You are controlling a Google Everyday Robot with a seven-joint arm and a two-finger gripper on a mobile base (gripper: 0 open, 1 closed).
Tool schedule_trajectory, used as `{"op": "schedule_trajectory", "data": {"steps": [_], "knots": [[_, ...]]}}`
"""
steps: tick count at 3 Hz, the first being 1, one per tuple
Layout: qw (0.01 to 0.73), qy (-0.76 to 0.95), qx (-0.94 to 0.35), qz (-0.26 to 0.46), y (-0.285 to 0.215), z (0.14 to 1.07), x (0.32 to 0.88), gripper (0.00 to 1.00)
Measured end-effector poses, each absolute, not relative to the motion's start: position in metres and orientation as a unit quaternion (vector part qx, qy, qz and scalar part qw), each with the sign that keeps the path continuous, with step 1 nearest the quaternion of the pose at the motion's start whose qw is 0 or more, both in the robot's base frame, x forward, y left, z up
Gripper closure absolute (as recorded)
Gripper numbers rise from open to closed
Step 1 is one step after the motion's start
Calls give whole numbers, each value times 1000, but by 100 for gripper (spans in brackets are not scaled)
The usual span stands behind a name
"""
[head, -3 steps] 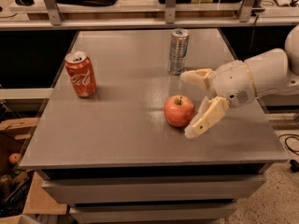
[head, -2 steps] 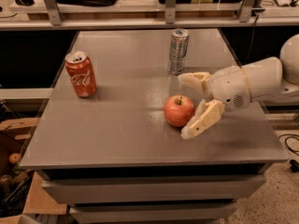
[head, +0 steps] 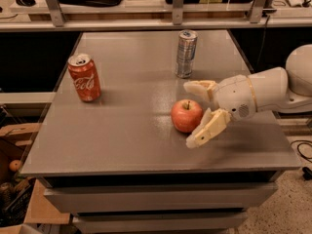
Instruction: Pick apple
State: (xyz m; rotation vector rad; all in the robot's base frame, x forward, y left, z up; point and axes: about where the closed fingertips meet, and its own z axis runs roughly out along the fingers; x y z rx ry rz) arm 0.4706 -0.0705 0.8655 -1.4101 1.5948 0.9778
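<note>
Spread wide and released, the tool (head: pixel 190 114) reaches in from the right, low over the worktop (head: pixel 122 140), with one finger on the far side of the apple (head: pixel 185 117) and one on the near side. The apple sits upright, right of the worktop's middle, in the mouth of the tool. The near finger is just beside it; whether it touches, I cannot tell.

This looks like the end of the approach, with the grasp not yet made. The next move likely calls for a little more reach leftward, then an even close so the round fruit does not roll out. The red can (head: pixel 84 77) and silver can (head: pixel 185 53) stand well apart, out of the way.
</note>
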Motion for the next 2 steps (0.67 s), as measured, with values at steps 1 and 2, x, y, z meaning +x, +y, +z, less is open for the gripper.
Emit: {"op": "schedule_trajectory", "data": {"steps": [1,2], "knots": [[383,640,-552,373,-77,853,473,0],[381,649,-548,365,-81,845,475,17]]}}
